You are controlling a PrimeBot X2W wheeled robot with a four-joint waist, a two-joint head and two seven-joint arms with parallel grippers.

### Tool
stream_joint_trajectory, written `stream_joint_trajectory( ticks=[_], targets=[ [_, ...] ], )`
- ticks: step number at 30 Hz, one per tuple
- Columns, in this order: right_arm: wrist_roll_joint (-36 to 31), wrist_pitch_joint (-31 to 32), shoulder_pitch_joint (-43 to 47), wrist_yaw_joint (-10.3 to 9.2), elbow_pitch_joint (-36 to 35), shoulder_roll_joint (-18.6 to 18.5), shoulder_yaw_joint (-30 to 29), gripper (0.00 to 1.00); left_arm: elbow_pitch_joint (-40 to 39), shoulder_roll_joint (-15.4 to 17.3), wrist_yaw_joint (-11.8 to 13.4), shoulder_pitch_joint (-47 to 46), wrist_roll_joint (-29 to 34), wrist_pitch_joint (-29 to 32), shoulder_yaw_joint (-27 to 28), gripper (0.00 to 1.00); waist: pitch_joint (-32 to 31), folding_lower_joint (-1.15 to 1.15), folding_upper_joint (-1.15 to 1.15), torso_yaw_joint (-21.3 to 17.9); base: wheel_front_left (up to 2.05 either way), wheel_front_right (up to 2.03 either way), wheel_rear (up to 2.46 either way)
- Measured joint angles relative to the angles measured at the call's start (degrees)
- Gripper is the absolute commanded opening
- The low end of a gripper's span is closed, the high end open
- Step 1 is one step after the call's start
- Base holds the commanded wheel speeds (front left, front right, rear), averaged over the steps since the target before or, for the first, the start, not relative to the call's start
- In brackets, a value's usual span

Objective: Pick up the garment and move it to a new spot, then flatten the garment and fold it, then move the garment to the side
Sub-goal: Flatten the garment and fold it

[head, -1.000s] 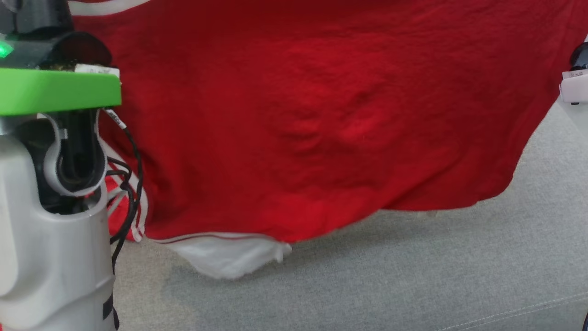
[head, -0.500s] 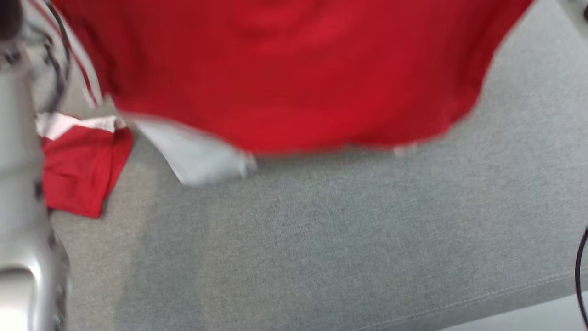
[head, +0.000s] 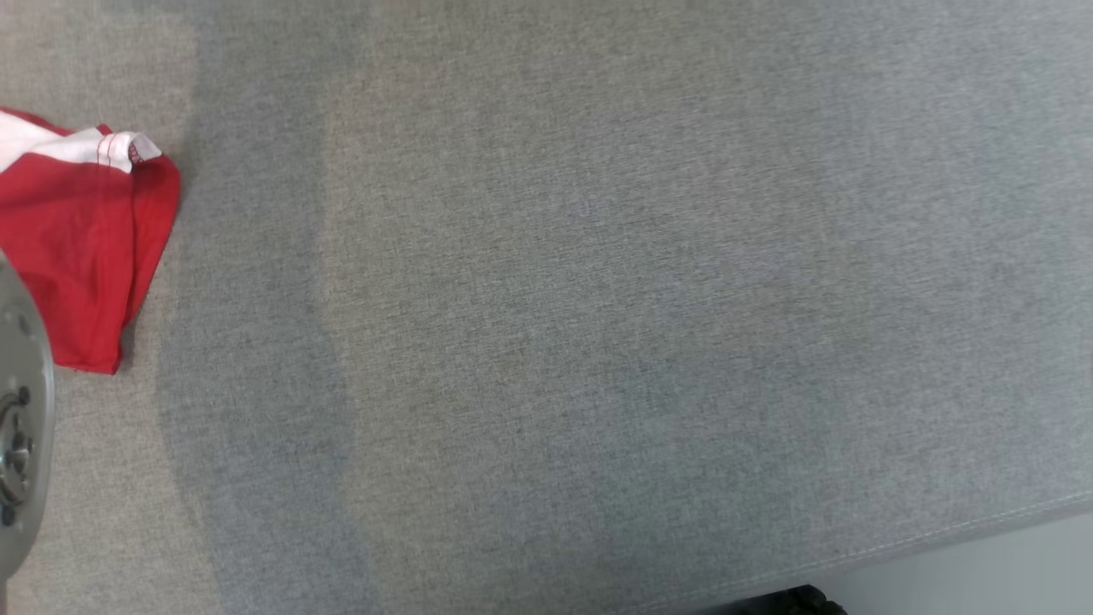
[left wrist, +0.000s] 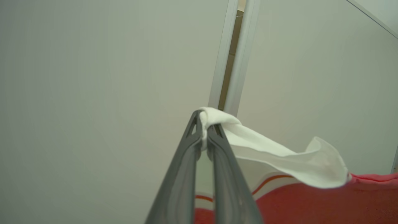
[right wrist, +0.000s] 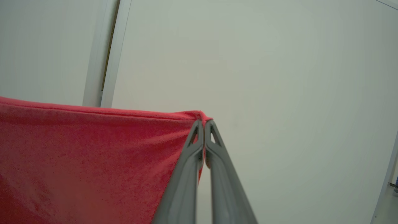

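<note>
The garment is red with white trim. In the head view a separate red and white cloth lies at the left edge on the grey surface. In the left wrist view my left gripper [left wrist: 205, 132] is shut on a white edge of the garment [left wrist: 279, 158], with red cloth stretching away to the lower right. In the right wrist view my right gripper [right wrist: 203, 126] is shut on a red corner of the garment [right wrist: 93, 155], whose top edge runs taut to the left. Both grippers point at a pale wall.
A grey fabric surface [head: 598, 299] spreads across the head view, its stitched front edge [head: 939, 530] at the lower right. A pale arm part [head: 21, 427] sits at the left edge. Pale wall panels with a vertical seam [left wrist: 233, 56] stand behind the grippers.
The red garment that covered the upper head view has gone up out of the picture; a separate red and white cloth still lies at the left. Most of the left arm also left the view as the picture shifted.
</note>
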Motion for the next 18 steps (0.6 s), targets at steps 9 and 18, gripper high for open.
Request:
stream_joint_trajectory(
  ticks=[9, 18],
  targets=[
    [-1.1, 0.0, 17.3, 0.00, -3.3, 0.5, -2.3, 0.00, 8.8, -2.9, -1.9, 9.0, -0.8, -4.5, -2.2, 0.00, 2.2, 0.00, 0.00, 3.0, 0.00, 0.00, 0.00],
    [1.0, 0.0, 31.4, 0.00, -2.5, 0.4, 1.8, 0.00, 8.3, -2.5, -2.6, 26.3, 0.2, -5.1, -5.4, 0.00, -0.1, -0.01, 0.00, 4.2, 0.00, 0.00, 0.00]
  ],
)
